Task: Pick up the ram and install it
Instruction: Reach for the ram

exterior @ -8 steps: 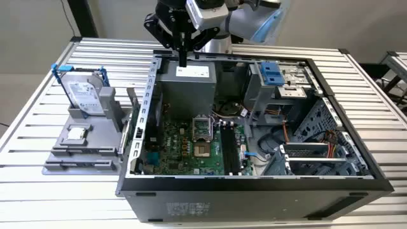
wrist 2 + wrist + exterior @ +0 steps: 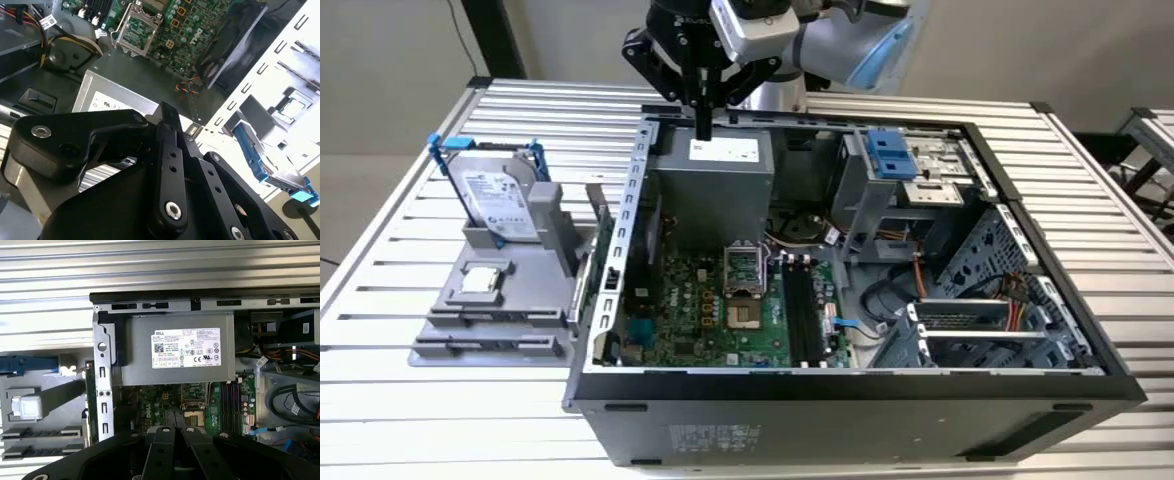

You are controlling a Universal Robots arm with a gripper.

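Gripper (image 2: 704, 130) fingers pressed together, grasping nothing, poised above the power supply (image 2: 710, 190) in the open case (image 2: 854, 405) — a green circuit board (image 2: 90, 390) stands on edge in the grey fixture (image 2: 480, 330), just beside the case wall.

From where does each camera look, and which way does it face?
Exterior view: off the arm, looking down into the open computer case; arm and gripper show above the power supply.
First wrist view: on the wrist, facing straight down at the power supply; gripper shows.
Second wrist view: on the wrist, slanting past the gripper toward the motherboard.
Both wrist views share power supply and motherboard.
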